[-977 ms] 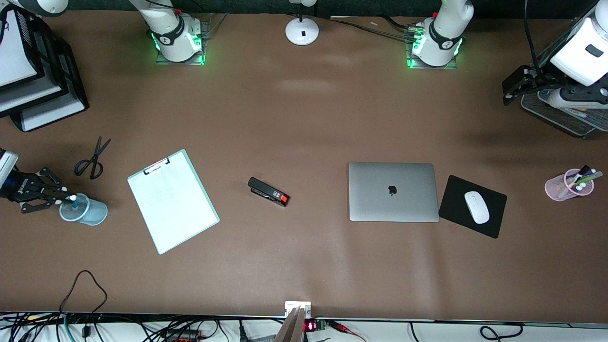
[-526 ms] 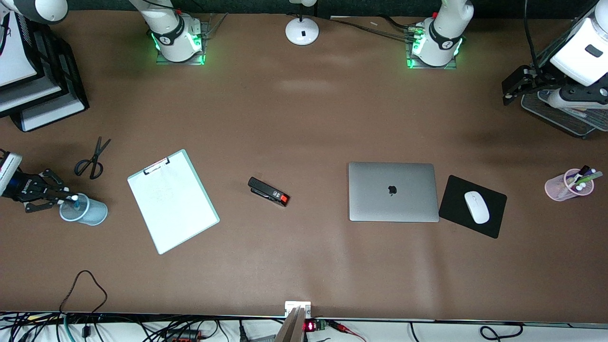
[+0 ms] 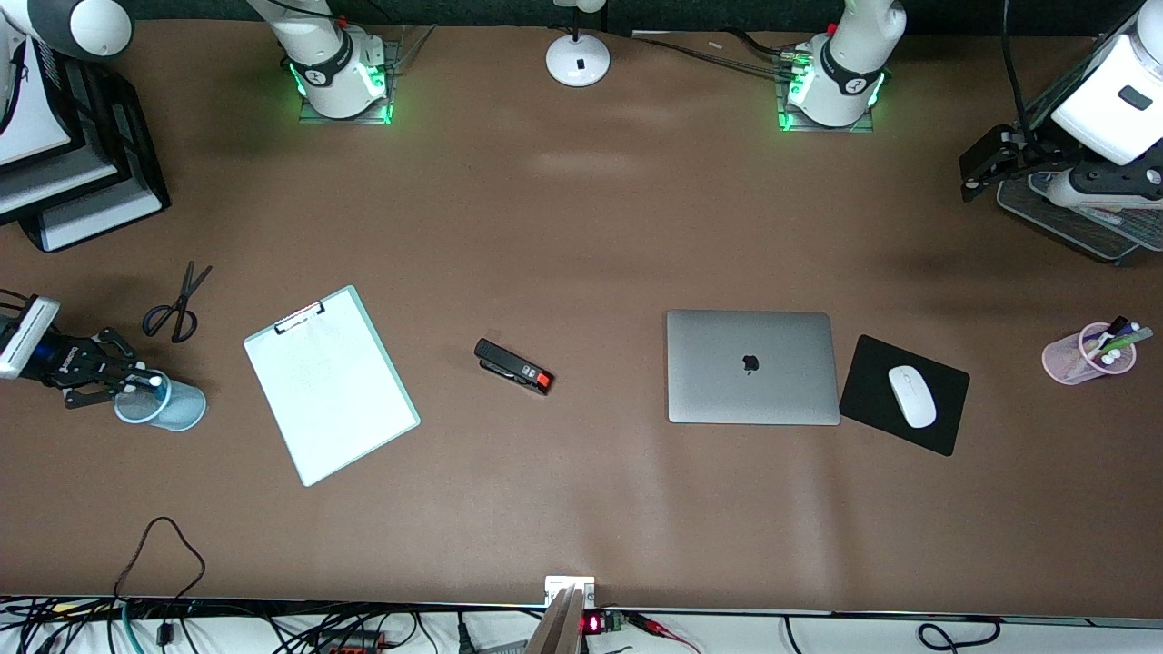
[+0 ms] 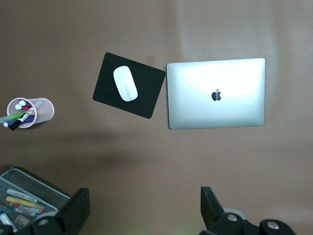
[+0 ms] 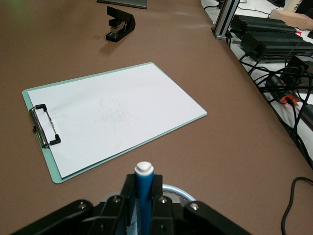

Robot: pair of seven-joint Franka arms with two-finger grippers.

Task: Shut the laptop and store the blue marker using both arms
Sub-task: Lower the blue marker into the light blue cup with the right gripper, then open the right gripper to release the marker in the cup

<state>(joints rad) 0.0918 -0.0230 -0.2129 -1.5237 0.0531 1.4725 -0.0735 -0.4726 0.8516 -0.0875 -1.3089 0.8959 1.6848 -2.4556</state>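
Note:
The laptop (image 3: 750, 366) lies shut on the table, lid up with its dark apple logo; it also shows in the left wrist view (image 4: 216, 93). My right gripper (image 3: 145, 382) is shut on the blue marker (image 5: 145, 196), held upright with its white end up, over the rim of a light-blue cup (image 3: 173, 409) at the right arm's end of the table. The cup's rim (image 5: 182, 191) shows just under the fingers. My left gripper (image 3: 970, 177) is open and empty, high over the table edge at the left arm's end (image 4: 145, 213).
A white clipboard (image 3: 329, 386) and black stapler (image 3: 513, 366) lie between cup and laptop, and scissors near the cup. A white mouse (image 3: 911, 396) sits on a black pad beside the laptop. A pink pen cup (image 3: 1086, 354), mesh tray (image 3: 1072, 227) and stacked paper trays (image 3: 64, 182) stand at the ends.
My right gripper has shifted with the blue marker toward the cup, so the marker's white end now sits over the cup's rim. The left arm has not moved.

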